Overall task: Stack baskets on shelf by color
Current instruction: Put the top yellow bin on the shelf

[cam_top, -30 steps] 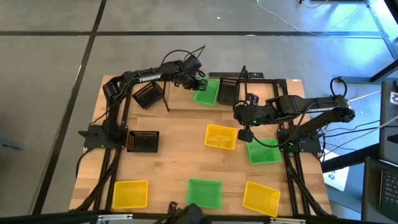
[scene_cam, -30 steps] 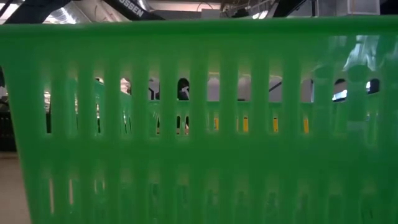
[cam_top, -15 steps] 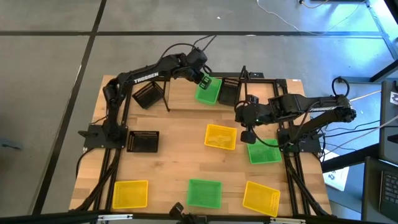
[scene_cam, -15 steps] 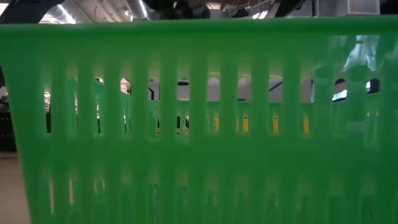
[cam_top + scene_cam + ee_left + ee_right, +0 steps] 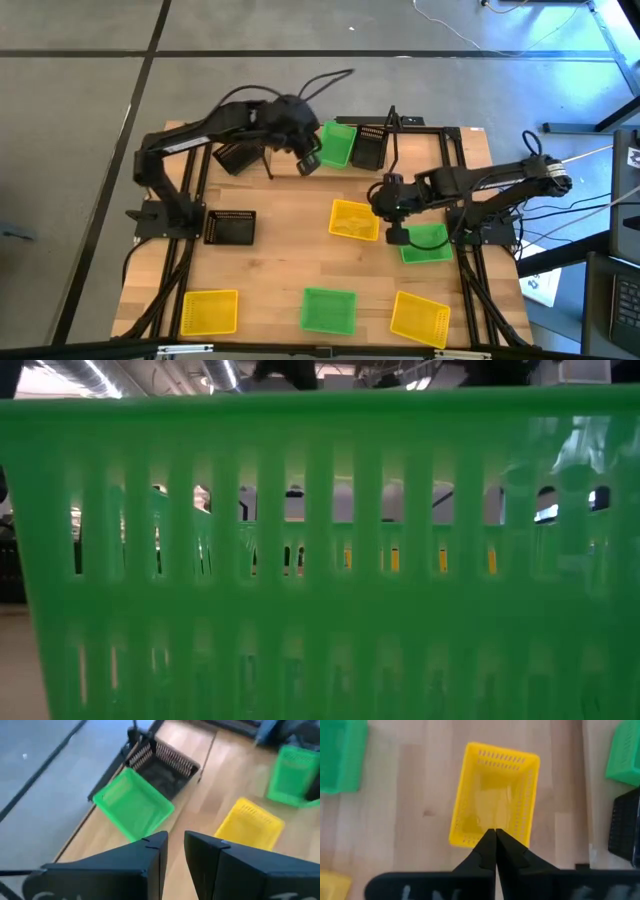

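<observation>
- Left gripper [image 5: 309, 163] sits just near of the green basket [image 5: 336, 144] on the shelf [image 5: 430, 125], fingers a narrow gap apart, holding nothing. Looks like a placement done.
- That green basket is beside a black basket [image 5: 367, 147], so colours run side by side.
- Right gripper [image 5: 396, 236] pinched shut, empty, between the mid-table yellow basket [image 5: 354, 220] and another green one [image 5: 426, 243]; wrist view aims at the yellow's near rim, likely next pick.
- Other baskets are scattered on the table [image 5: 285, 260].

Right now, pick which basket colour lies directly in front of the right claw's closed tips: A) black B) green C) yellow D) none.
C: in the right wrist view the shut right claw points at the yellow basket lying on the wooden table.
</observation>
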### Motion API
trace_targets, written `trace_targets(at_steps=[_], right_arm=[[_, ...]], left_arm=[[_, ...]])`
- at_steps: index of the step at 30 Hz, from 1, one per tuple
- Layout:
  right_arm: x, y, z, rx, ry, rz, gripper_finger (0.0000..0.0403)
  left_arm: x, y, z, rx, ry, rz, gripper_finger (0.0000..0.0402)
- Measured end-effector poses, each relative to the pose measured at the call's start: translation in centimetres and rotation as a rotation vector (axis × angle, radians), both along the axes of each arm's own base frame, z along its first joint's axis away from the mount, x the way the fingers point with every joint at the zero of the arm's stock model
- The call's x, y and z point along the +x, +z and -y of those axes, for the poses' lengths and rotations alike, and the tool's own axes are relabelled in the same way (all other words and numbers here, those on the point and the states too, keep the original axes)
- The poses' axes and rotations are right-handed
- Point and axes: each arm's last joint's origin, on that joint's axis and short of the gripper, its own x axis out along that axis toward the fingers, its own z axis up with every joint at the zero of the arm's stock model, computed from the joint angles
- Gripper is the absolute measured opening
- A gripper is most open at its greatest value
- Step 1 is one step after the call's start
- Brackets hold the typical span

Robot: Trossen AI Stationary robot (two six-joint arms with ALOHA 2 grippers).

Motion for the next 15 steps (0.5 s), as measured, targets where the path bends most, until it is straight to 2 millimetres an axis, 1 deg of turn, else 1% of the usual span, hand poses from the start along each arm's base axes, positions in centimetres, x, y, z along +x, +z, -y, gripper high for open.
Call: trace_targets(at_steps=[4, 8, 10, 15], right_arm=[[0.3, -1.5, 0.5, -0.007, -0.028, 0.021, 0.0019], [0.6, -2.7, 1.6, 0.009, -0.105, 0.023, 0.0047], [0.5, -3.5, 2.2, 0.011, -0.134, 0.008, 0.0065], [0.4, -5.4, 3.4, -0.002, -0.154, 0.018, 0.0101]], left_arm=[[-1.9, 1.8, 2.3, 0.002, -0.006, 0.054, 0.0055], [-3.4, 3.1, 4.2, 0.006, -0.044, 0.097, 0.0055], [-4.1, 3.5, 4.8, 0.006, -0.034, 0.115, 0.0055], [-4.8, 3.9, 5.8, 0.032, -0.008, 0.126, 0.0055]])
